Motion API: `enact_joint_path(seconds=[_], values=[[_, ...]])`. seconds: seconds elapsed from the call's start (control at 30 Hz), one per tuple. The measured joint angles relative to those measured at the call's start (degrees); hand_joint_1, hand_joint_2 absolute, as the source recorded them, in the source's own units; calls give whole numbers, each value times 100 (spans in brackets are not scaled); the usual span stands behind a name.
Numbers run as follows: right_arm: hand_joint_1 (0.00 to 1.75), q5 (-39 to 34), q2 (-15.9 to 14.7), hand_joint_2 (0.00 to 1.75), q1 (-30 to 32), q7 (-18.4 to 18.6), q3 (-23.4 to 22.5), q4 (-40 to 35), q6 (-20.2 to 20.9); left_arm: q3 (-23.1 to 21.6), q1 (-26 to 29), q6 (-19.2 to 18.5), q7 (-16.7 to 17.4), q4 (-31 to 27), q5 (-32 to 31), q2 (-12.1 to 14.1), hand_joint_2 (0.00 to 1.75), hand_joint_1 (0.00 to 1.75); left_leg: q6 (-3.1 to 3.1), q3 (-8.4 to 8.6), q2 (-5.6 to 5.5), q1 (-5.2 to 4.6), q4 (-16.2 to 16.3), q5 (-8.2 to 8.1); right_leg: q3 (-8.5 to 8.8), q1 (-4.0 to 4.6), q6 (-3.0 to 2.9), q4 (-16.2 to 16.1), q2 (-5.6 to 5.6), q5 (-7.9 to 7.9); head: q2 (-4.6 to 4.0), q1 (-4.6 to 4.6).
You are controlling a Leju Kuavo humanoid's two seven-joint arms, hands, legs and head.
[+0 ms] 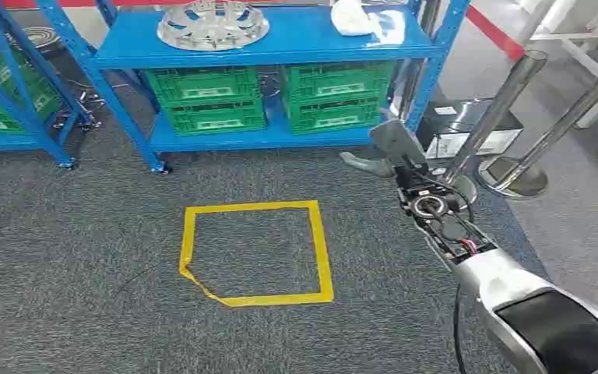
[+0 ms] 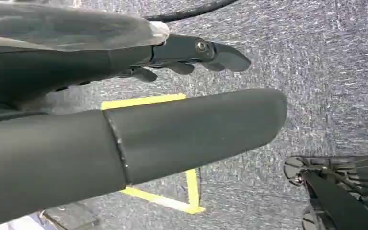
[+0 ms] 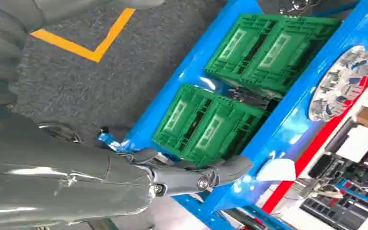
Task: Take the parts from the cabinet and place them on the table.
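I am in the approach, and to do it well I should square up to the blue cabinet point(image 1: 265, 35) before reaching. My right hand point(image 1: 393, 148) is raised toward its right end, fingers apart and holding nothing. My left hand point(image 2: 191, 52) hangs over the carpet with fingers loosely spread, nothing in it. The parts sit far ahead on the shelf top: one silver wheel cover point(image 1: 212, 23) and one white bagged piece point(image 1: 358, 17) to its right. Below I count two stacks of green crates point(image 1: 202, 100), each two high, plus one yellow tape square point(image 1: 253, 253) on the near floor.
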Motion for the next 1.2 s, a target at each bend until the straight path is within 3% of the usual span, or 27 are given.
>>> enact_joint_path(seconds=[0.1, 0.13, 0.17, 0.2, 0.27, 0.3, 0.33, 0.37, 0.4, 0.47, 0.5, 0.53, 0.6, 0.67, 0.7, 0.73, 0.8, 0.83, 0.87, 0.93, 0.97, 1.0, 1.03, 1.13, 1.17, 1.2], values=[[0, 4, 0, 175, -1, -4, -4, -13, 0, 0, -6, 0, -4, 0, -7, 11, 0, 0, 29, -1, 6, -20, -16, 6, 1, -22, 36, -33, 17, 17, 0, 0], [0, 13, 0, 175, -3, -2, -11, -39, -2, 0, -13, 0, -7, 0, -18, 9, 0, 0, 75, 38, 20, 30, -112, 44, 6, 13, 56, -37, 29, 9, 0, 2], [0, 17, 0, 175, 1, 2, -20, -57, -2, 2, -12, 0, -9, 0, -26, 4, 0, 0, 85, 92, 55, 54, -182, 72, -12, -10, 62, 37, -67, -35, 0, 15], [0, 20, 0, 175, -16, 13, -24, -63, -2, 0, -11, -4, -11, 0, -31, -2, 0, 0, 100, 113, 62, 59, -212, 76, -131, 3, 74, 286, -126, -191, 0, 42], [0, 20, 0, 175, -2, 30, -39, -76, -9, 2, -10, -17, -15, 0, -42, -2, 0, 0, 118, 123, 100, 69, -212, 62, -657, -16, 105, 1293, -135, -620, 0, 94], [0, 20, 0, 175, 32, 35, -46, -76, -7, 2, -4, -20, -15, 0, -42, -4, 0, 0, 111, 128, 110, 76, -211, 48, -923, -35, 126, 1762, -137, -743, 0, 105], [0, 20, 0, 175, 67, 44, -48, -79, -2, 2, -1, -26, -17, 0, -42, -7, 0, 0, 92, 145, 113, 90, -209, 32, -1043, -53, 144, 1922, -146, -704, 0, 112], [0, 22, 0, 175, 98, 46, -50, -79, 0, 2, 0, -35, -17, 0, -42, -7, 0, 0, 63, 177, 113, 112, -206, 7, -1008, -78, 166, 1768, -159, -512, 0, 120], [0, 22, 0, 175, 104, 46, -54, -85, 0, 2, 0, -37, -17, 0, -42, -13, 0, 0, 24, 212, 113, 139, -193, -24, -860, -104, 193, 1396, -174, -239, 0, 135], [0, 42, 0, 175, 93, 46, -63, -105, 0, 2, -2, -52, -17, 0, -42, -20, 0, 0, -73, 275, 113, 184, -122, -130, -418, -175, 265, 352, -246, 343, 0, 164], [0, 46, 0, 175, 84, 44, -63, -105, 0, 2, -6, -52, -20, 0, -40, 35, 0, 0, -143, 244, 104, 146, -65, -180, -351, -116, 308, 249, -253, 199, 0, 194], [0, 57, 0, 175, 90, 50, -68, -120, 0, 2, -14, -54, -22, 2, -39, 15, 0, 0, -171, 211, 110, 140, -15, -193, -350, -134, 183, 198, -230, 143, 0, 188], [0, 92, 0, 175, 140, 55, -70, -131, 6, 2, -9, -55, -24, 7, -33, 9, 0, 0, -214, 221, 130, 158, -83, -179, -396, -91, 80, 250, -202, 106, 0, 125], [0, 107, 0, 175, 130, 46, -70, -164, 7, 2, -16, -57, -24, 9, -24, 2, 0, 0, -266, 236, 139, 179, -19, -255, -338, -114, -5, 229, -165, 96, 0, 92], [0, 107, 0, 175, 116, 35, -70, -188, 7, 2, -21, -57, -24, 9, -17, 2, 0, 0, -271, 101, 128, 178, 272, -376, -305, -113, -38, 227, -163, 75, 0, 37], [0, 107, 0, 175, 99, 31, -70, -190, 7, 2, -28, -57, -24, 9, -15, 2, 0, 0, -276, -141, 124, 170, 698, -540, -290, -107, -63, 227, -163, 58, 0, -2], [0, 107, 0, 175, 108, 33, -72, -190, 7, 2, -29, -57, -24, 9, -13, 4, 0, 0, -281, -817, 120, 151, 1767, -859, -273, -66, -118, 227, -157, 22, 0, -35], [0, 107, 0, 175, 121, 33, -68, -190, 9, 2, -17, -59, -24, 9, -11, 2, 0, 0, -260, -1037, 114, 145, 2024, -848, -255, -38, -143, 227, -140, 4, 0, -39], [0, 107, 0, 175, 132, 33, -65, -190, 9, 2, -6, -61, -22, 9, -9, 0, 0, 0, -210, -1111, 108, 126, 1962, -663, -222, -14, -160, 227, -114, -17, 0, -39], [0, 107, 0, 175, 129, 33, -65, -195, 9, 2, 0, -63, -24, 11, -9, 2, 0, 0, -51, -882, 92, 43, 1116, -25, -156, 30, -175, 221, -71, -58, 0, -52], [0, 107, 2, 175, 129, 33, -65, -203, 9, 2, -2, -63, -24, 11, -9, 11, 0, 0, 72, -684, 69, -31, 532, 309, -123, 39, -174, 216, -59, -77, 0, -52], [0, 107, 2, 175, 134, 31, -63, -203, 9, 2, -6, -61, -24, 11, -9, 48, 0, 0, 191, -570, 40, -94, 209, 372, -115, 15, -174, 206, -58, -95, 0, -44], [0, 107, 2, 175, 136, 37, -63, -201, 11, 2, -13, -63, -24, 13, -9, 44, 0, 0, 187, -524, 74, -105, 134, 350, -125, 52, -143, 200, -41, -113, 0, -39], [0, 118, 2, 175, 130, 50, -63, -214, 74, 4, -15, -68, -22, 13, 9, 59, 0, 0, 171, -486, 72, -138, 59, 332, -96, 10, -66, 146, -43, -134, 0, -61], [0, 120, 0, 175, 125, 52, -65, -245, 94, 4, -18, -70, -13, 15, 13, 46, 0, 0, 141, -390, 98, -32, -83, 363, -97, 41, -49, 156, -66, -175, 0, -52], [0, 122, 0, 175, 108, 48, -70, -245, 105, 9, -10, -70, -17, 17, 26, 39, 0, 0, 138, -315, 101, -49, -155, 361, -113, 55, -21, 293, -109, -240, 0, -22]])
